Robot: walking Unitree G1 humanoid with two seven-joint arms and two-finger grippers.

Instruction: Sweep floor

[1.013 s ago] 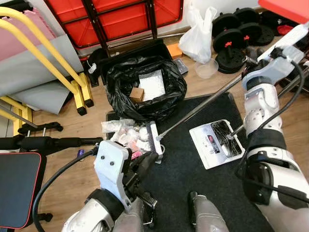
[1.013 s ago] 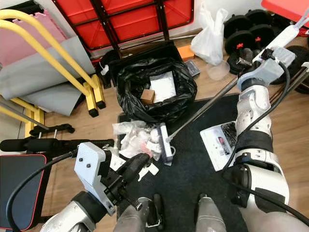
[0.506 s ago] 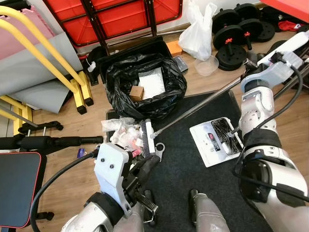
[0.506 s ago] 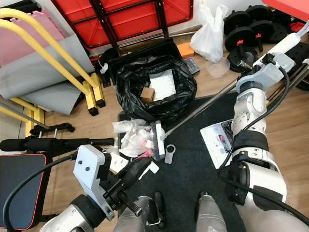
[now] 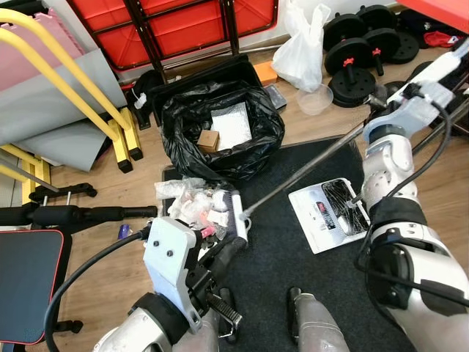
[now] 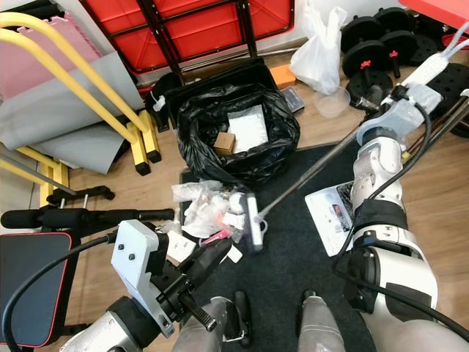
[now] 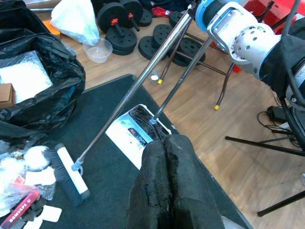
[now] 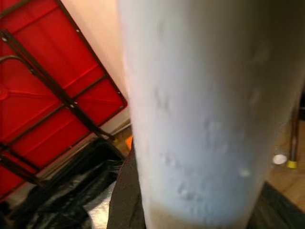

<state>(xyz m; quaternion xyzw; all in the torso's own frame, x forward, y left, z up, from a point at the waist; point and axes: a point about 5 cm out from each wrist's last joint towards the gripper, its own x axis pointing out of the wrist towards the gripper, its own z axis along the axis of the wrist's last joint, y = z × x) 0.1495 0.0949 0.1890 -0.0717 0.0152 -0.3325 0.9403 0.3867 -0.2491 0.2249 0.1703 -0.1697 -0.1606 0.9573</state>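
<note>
A broom lies slanted across the black mat (image 5: 293, 249). Its brush head (image 5: 238, 216) rests against a pile of wrappers and paper scraps (image 5: 192, 207) at the mat's left edge. The metal handle (image 5: 308, 169) runs up to the right into my right gripper (image 5: 377, 110), which is shut on it; the pale grip (image 8: 200, 109) looms close in the right wrist view. A white dustpan (image 5: 328, 215) with a long stick lies on the mat beside my right arm. My left gripper (image 7: 167, 191) hangs low near the pile, shut and holding nothing.
An open black bin bag (image 5: 220, 132) with a box and paper inside stands behind the pile. Yellow bars (image 5: 80, 95), a red frame (image 5: 183, 29), dumbbell plates (image 5: 352, 59), a white bag (image 5: 299, 55) and a black bench (image 5: 29, 279) ring the area.
The broom head has slid a little to the right and nearer me, along the edge of the pile. The left arm stays where it was.
</note>
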